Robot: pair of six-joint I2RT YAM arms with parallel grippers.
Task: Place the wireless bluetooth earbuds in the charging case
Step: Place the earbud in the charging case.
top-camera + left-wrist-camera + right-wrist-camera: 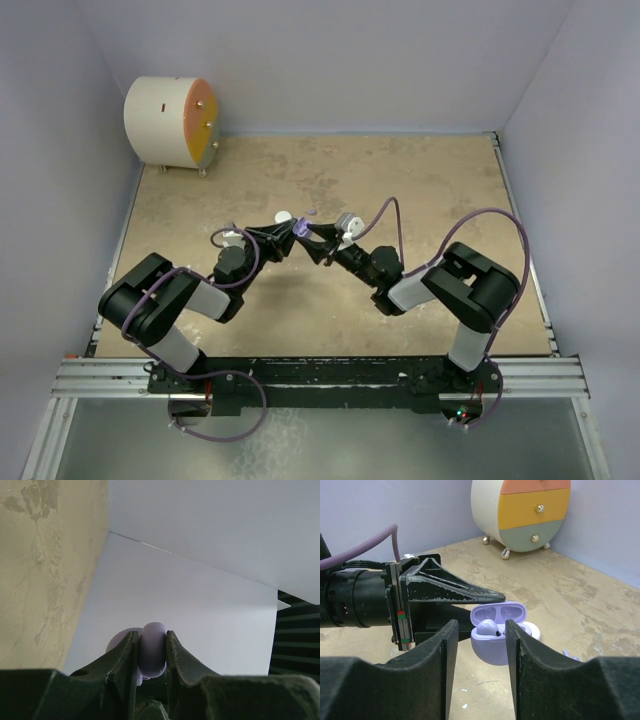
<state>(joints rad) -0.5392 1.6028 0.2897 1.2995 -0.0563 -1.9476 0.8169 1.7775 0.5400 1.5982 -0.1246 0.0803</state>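
Charging case (492, 652) — clamped open in left gripper (496, 598), one earbud (487, 626) apparently seated. Right gripper (481, 626) — jaws apart, empty; next, probably: fetch its mate.

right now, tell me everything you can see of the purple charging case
The purple charging case is a smooth, glossy lilac plastic pebble, hinged open with its lid up, two hollows showing inside the lid. One lilac earbud sits in its base. The left gripper clamps its sides, apparently holding it clear of the table; the right gripper stands open just in front of it.
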